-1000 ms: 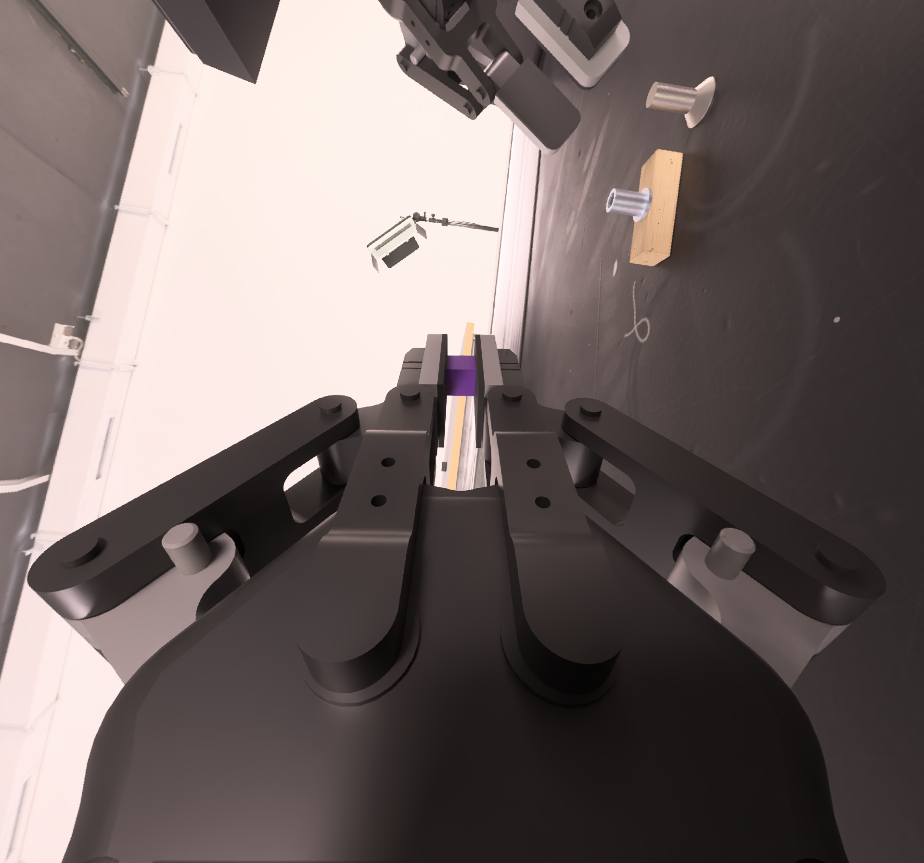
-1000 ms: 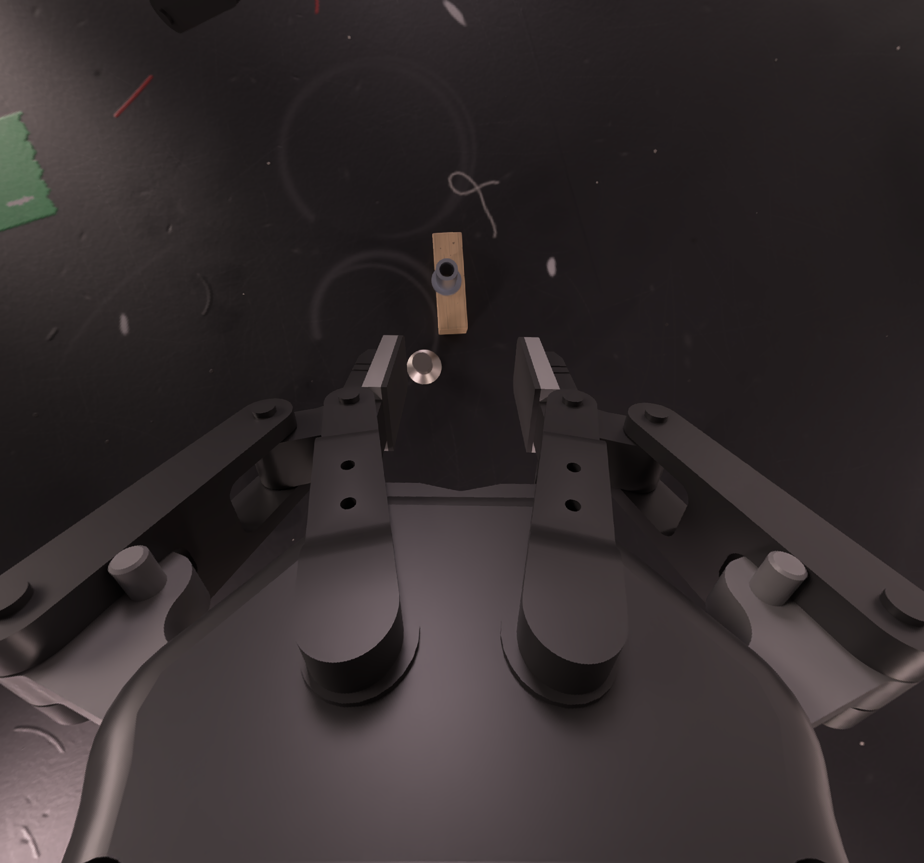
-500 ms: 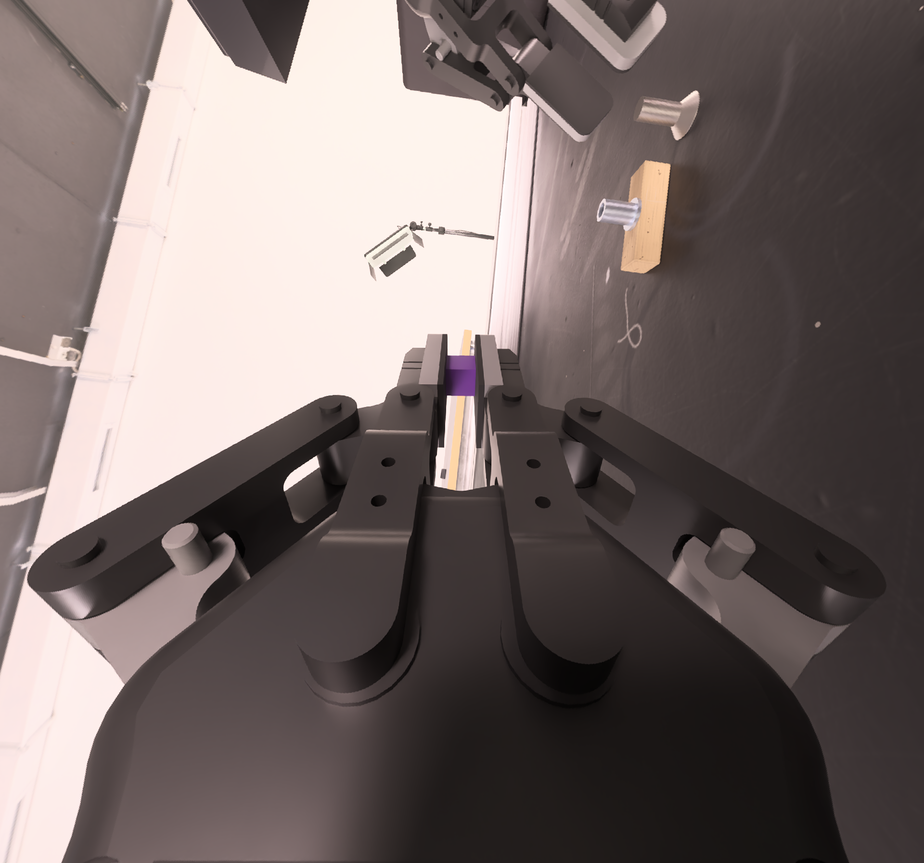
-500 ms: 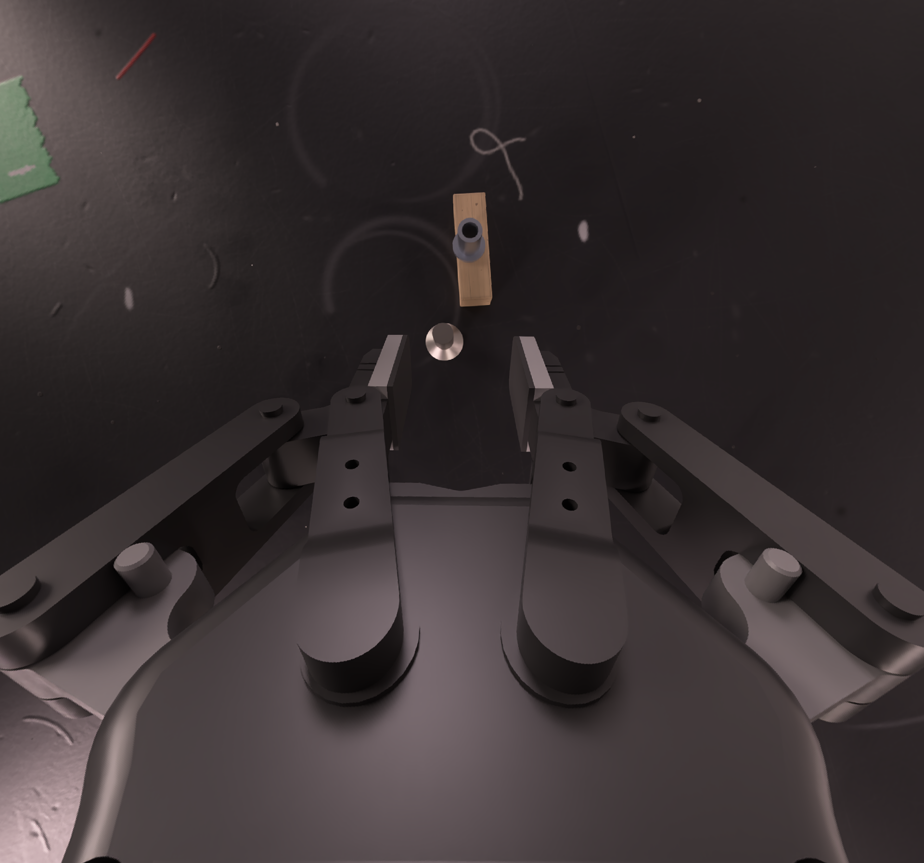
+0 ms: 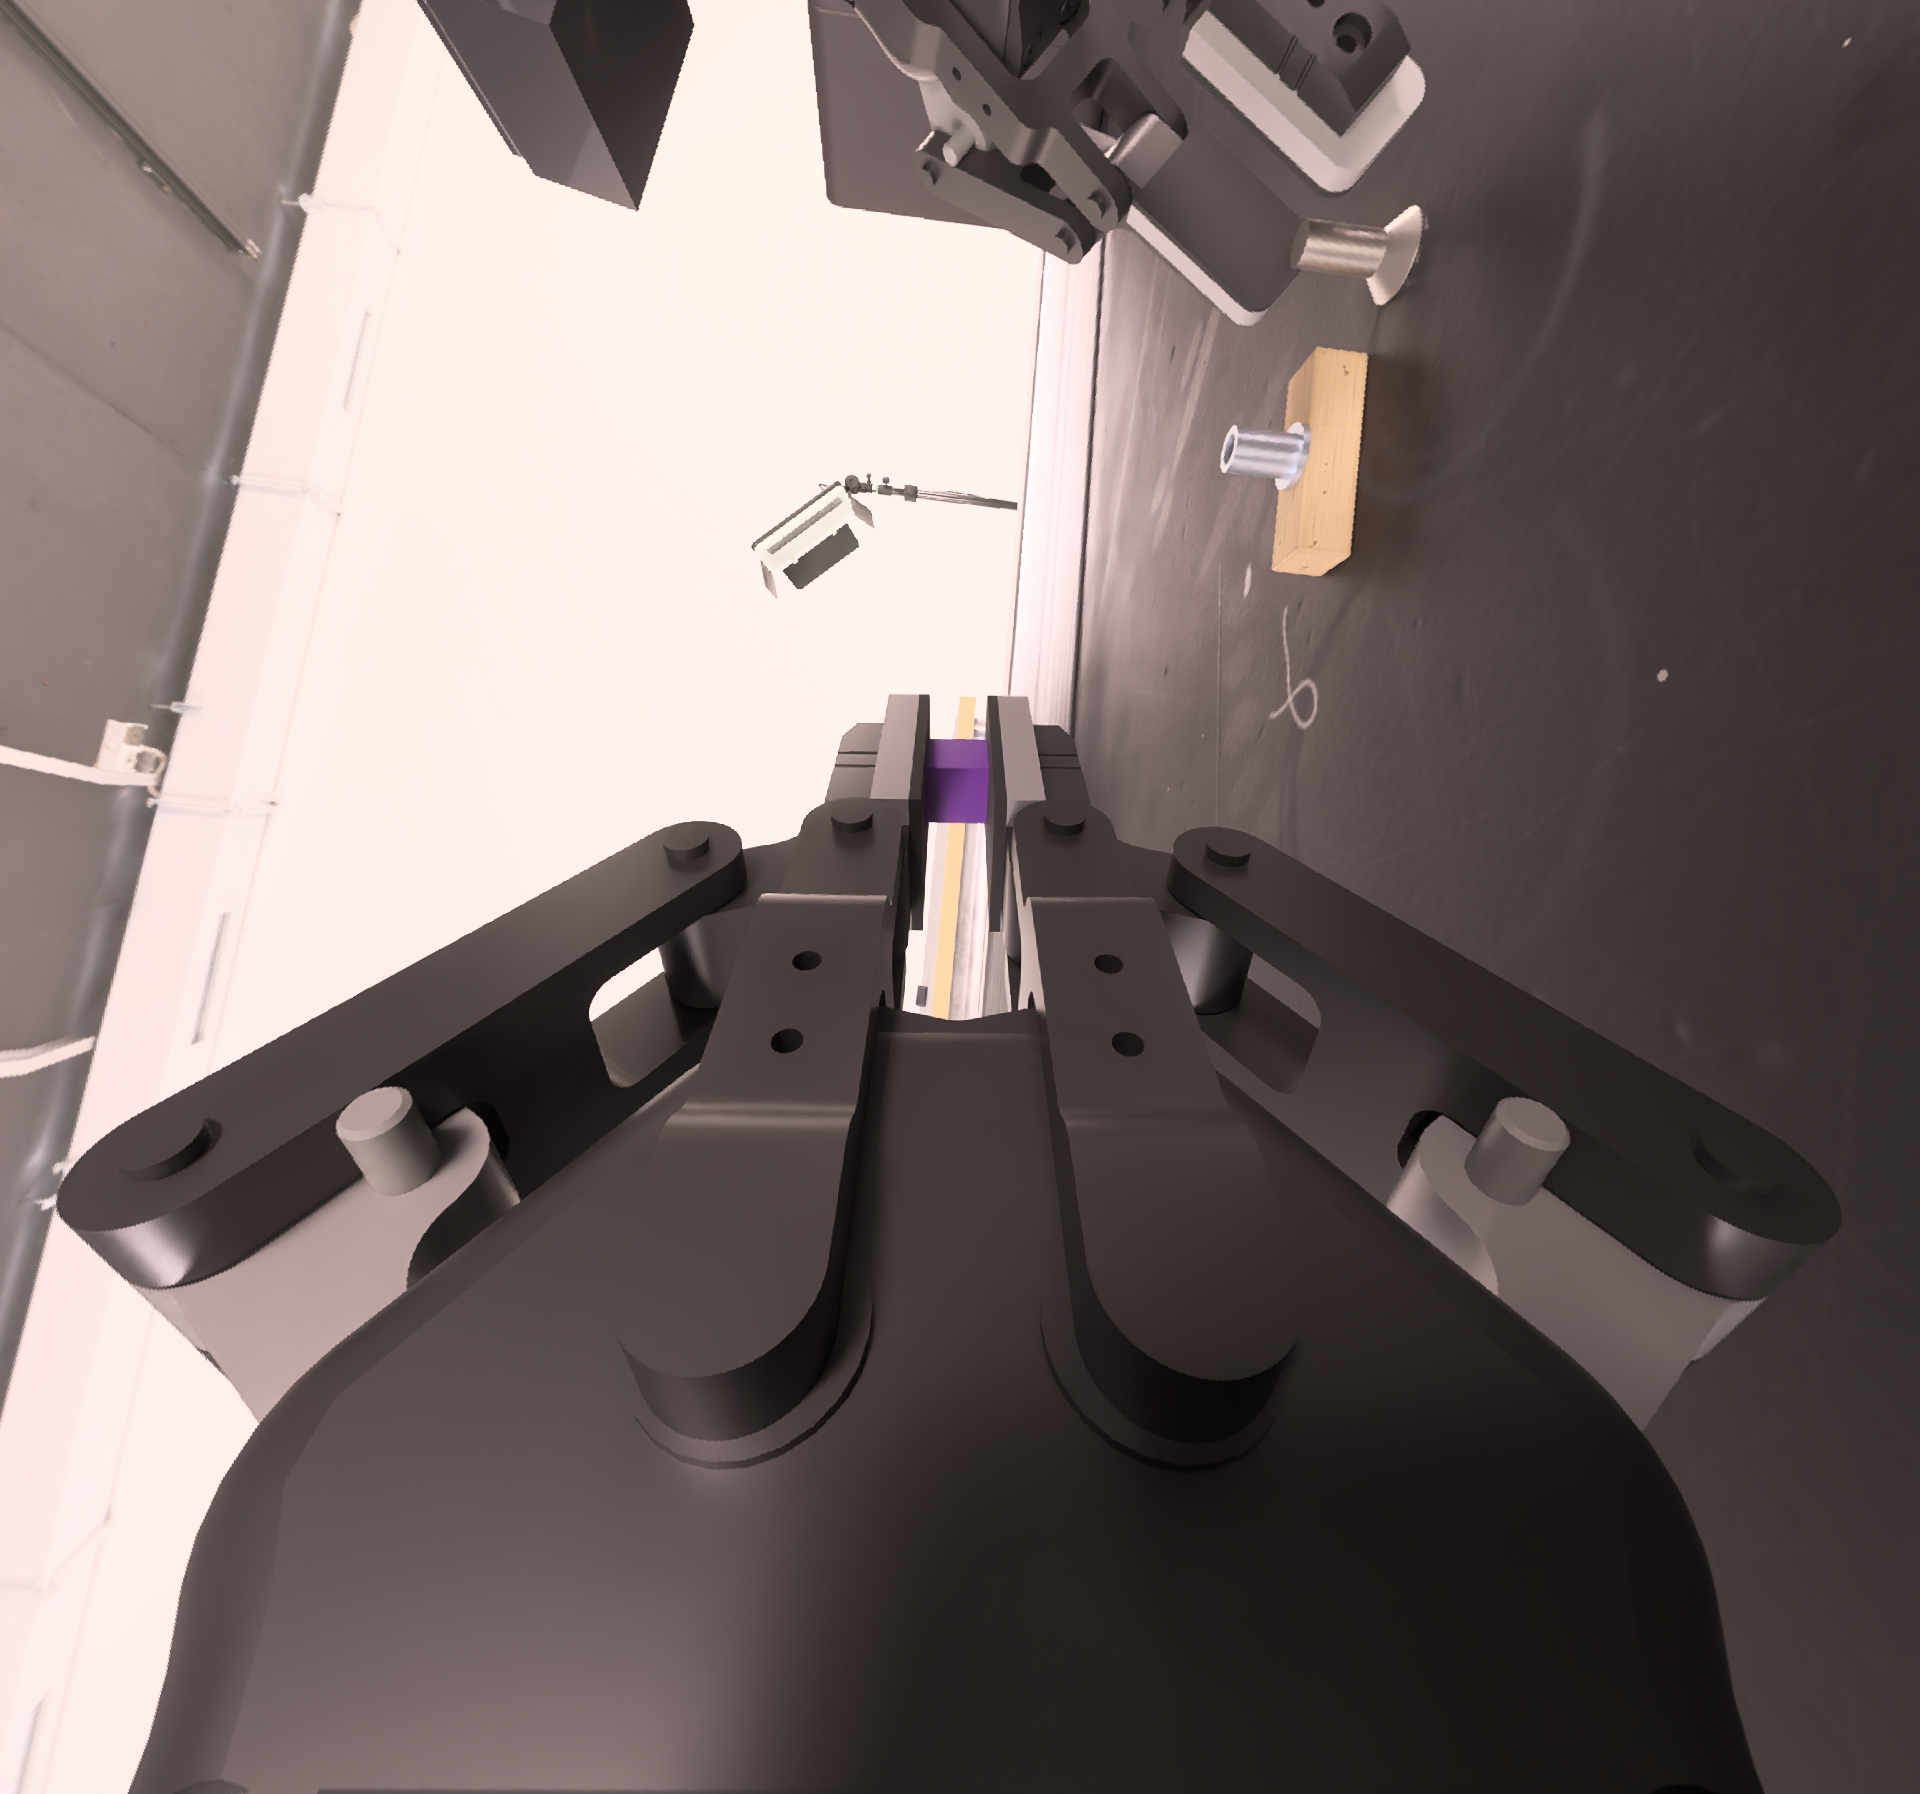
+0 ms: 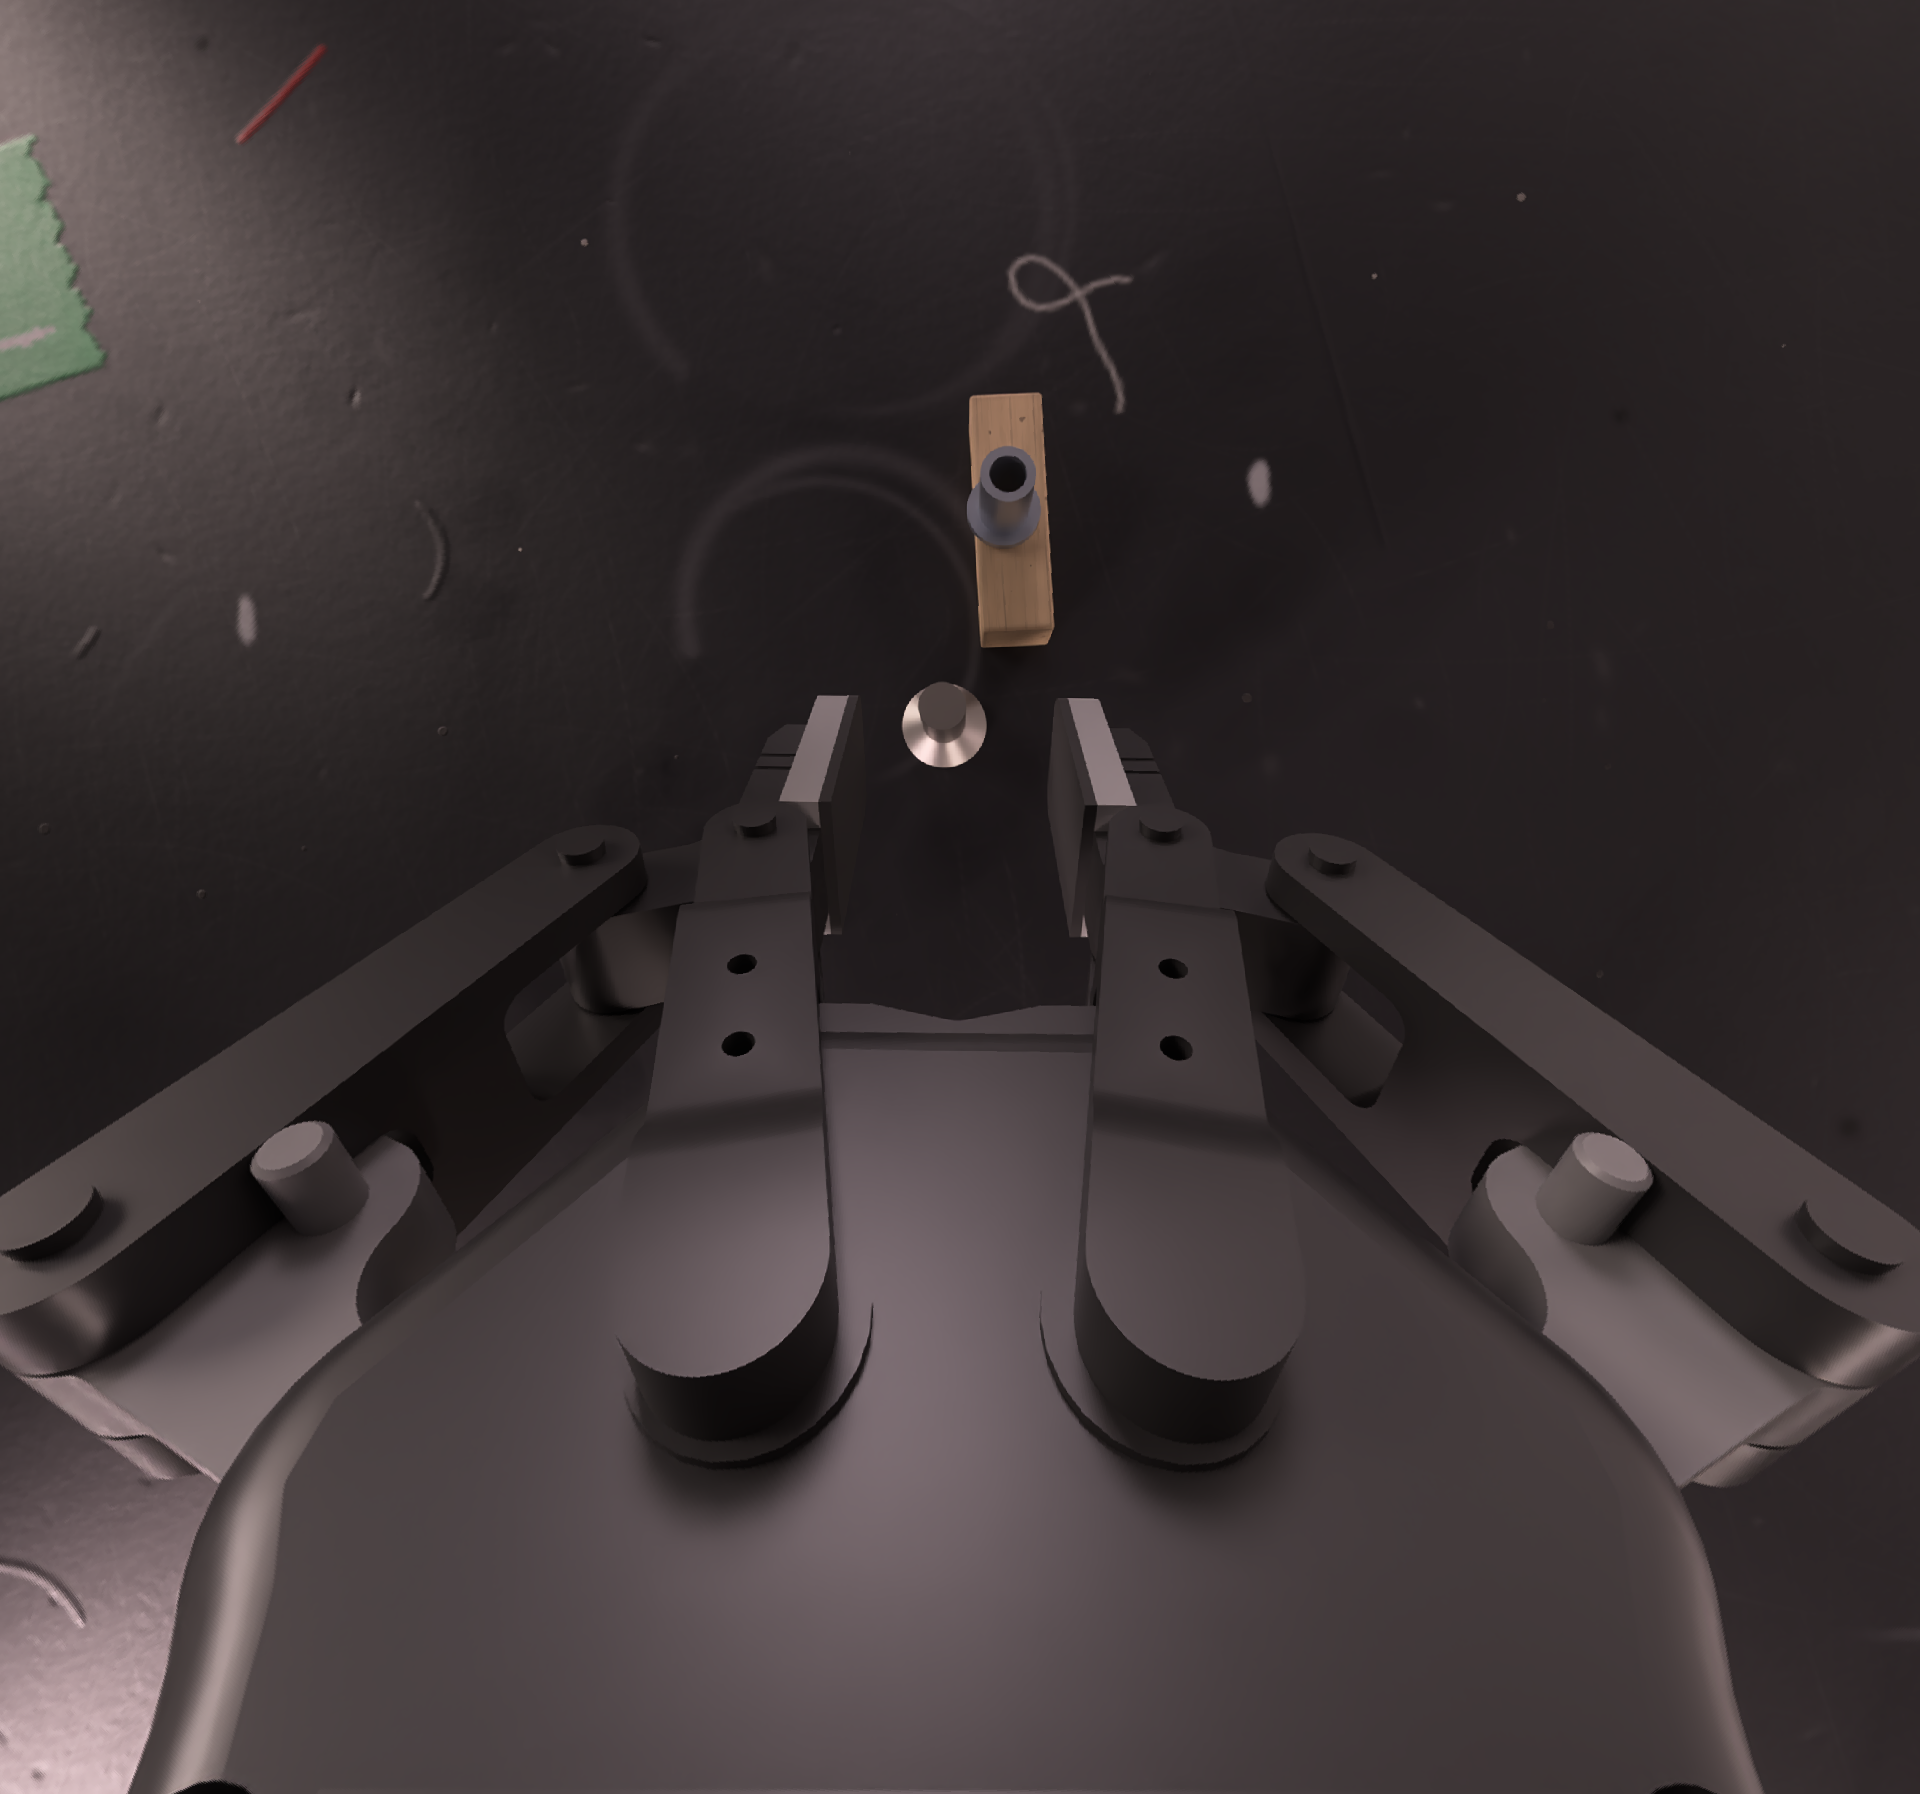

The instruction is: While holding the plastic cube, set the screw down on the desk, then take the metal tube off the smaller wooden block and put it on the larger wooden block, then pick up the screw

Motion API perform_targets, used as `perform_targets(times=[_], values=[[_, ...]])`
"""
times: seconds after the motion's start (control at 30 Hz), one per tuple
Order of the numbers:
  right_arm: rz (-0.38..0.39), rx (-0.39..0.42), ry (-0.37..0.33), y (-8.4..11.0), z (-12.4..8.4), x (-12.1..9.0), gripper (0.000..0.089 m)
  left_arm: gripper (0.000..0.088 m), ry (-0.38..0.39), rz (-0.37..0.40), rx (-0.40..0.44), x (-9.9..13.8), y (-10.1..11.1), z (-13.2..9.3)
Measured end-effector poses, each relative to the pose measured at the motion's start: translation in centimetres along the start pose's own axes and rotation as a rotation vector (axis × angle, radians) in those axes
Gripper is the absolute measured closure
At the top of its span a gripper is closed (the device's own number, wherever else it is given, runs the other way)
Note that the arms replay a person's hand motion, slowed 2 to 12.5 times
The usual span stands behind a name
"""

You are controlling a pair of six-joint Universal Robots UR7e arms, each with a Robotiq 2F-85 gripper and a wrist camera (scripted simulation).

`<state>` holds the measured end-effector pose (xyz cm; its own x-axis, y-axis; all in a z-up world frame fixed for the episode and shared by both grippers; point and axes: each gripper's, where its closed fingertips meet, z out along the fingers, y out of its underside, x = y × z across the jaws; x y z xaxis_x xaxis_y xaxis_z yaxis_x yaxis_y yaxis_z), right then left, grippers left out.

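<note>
1. The short silver metal screw (image 6: 943,726) with a wide flared head is standing head-down on the dark scuffed counter (image 6: 1455,601), its shank pointing up.
2. The pale grey metal tube (image 6: 1004,497) with a flared base is standing upright on the small light wooden block (image 6: 1013,570), which is lying flat on the counter just beyond the screw.
3. The small purple plastic cube (image 5: 957,781) is sitting between the fingertips of the left tool (image 5: 957,757), which is clenched on it and holding it clear of the counter.
4. The right tool (image 6: 956,747) is hanging released above the counter with its 2 fingers apart and nothing between them; the screw is showing in the gap near the tips, closer to the finger on the left of the picture, and not touching either one.
5. The left wrist view is showing the right tool (image 5: 1247,217) from the side, its fingertips close beside the screw (image 5: 1351,253), with the tube (image 5: 1262,458) and block (image 5: 1320,471) a little farther along the counter (image 5: 1610,809).
6. Only the right wrist view is showing the tube's hollow bore from above, plus a green paper scrap (image 6: 36,274) and a thin red sliver (image 6: 281,94) lying well apart on the counter.
7. Only the left wrist view is showing the cube.
</note>
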<state>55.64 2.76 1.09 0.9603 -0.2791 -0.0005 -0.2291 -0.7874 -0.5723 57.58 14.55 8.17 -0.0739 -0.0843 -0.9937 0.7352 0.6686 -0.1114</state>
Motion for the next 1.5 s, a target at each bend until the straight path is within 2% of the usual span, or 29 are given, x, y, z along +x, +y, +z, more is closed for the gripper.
perform_targets(times=[0.33, 1.5], values=[[0.012, 0.020, -0.014, -0.23, 0.19, 0.18, 0.0612, 0.0787, 0.007, 0.008, 0.003, 0.15, -0.06, -0.03], [-0.033, 0.034, -0.030, -0.61, 0.59, -0.15, 0.0665, 0.0787, 0.017, 0.007, 0.004, 0.30, -0.07, -0.09]])
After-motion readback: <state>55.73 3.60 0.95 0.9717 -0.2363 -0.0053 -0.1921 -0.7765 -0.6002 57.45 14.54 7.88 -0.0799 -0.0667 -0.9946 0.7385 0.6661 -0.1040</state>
